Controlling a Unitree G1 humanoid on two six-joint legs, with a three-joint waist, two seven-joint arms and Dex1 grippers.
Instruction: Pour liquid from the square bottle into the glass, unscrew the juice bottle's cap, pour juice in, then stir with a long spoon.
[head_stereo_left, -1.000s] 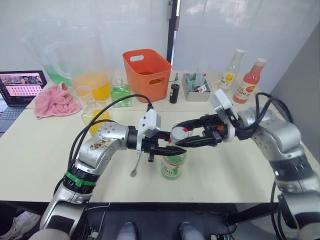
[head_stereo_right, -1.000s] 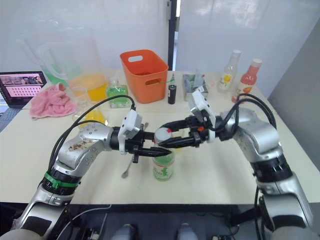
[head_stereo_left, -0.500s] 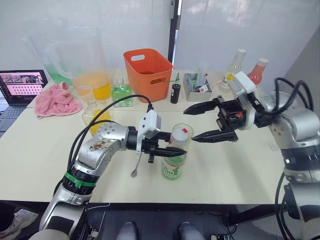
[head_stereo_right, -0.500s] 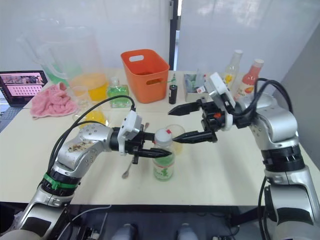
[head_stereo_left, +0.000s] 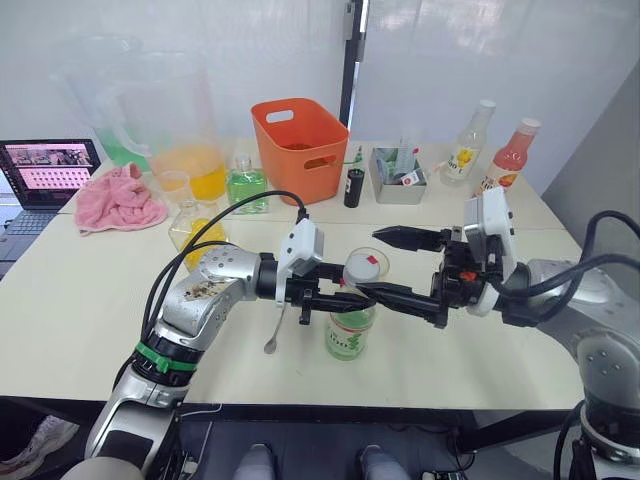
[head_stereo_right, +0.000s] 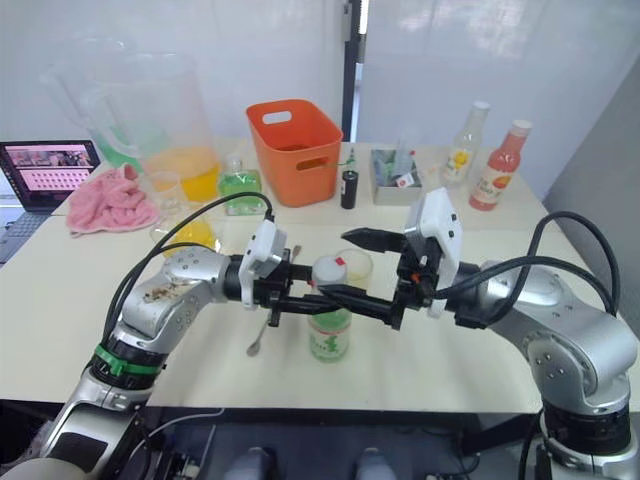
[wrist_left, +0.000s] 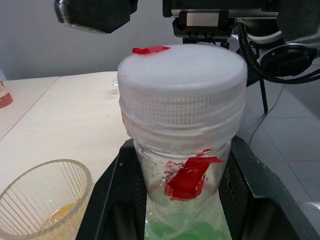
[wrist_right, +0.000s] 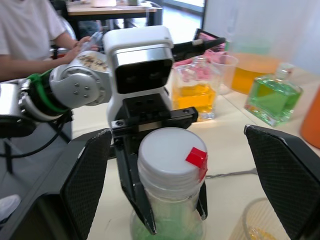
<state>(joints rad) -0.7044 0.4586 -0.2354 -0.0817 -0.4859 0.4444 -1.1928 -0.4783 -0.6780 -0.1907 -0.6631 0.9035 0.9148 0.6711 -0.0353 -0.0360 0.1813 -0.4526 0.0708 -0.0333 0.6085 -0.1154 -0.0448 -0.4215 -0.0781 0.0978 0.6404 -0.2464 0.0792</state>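
Note:
The juice bottle (head_stereo_left: 347, 334) stands upright near the table's front edge, its white cap (head_stereo_left: 361, 268) on, with a red tab at the rim. My left gripper (head_stereo_left: 340, 299) is shut on the bottle's neck just under the cap (wrist_left: 182, 82). My right gripper (head_stereo_left: 371, 262) is open wide, one finger on each side of the cap (wrist_right: 170, 156), touching nothing. Just behind the bottle is the glass (head_stereo_left: 376, 258), with a little yellow liquid in it. The long spoon (head_stereo_left: 275, 326) lies flat under my left gripper. One square bottle (head_stereo_left: 192, 226) holds yellow liquid, and another (head_stereo_left: 243, 186) holds green.
An orange basket (head_stereo_left: 295, 135) and two big pitchers (head_stereo_left: 165, 120) stand at the back. A pink cloth (head_stereo_left: 120, 200) and a laptop (head_stereo_left: 45, 170) are at the far left. A grey caddy (head_stereo_left: 395, 176), a yellow-labelled bottle (head_stereo_left: 463, 150) and a red bottle (head_stereo_left: 508, 158) are at the back right.
My right gripper let go of the cap, drew back to the right and opened. It has now come back, higher and still open, with its fingers on either side of the cap.

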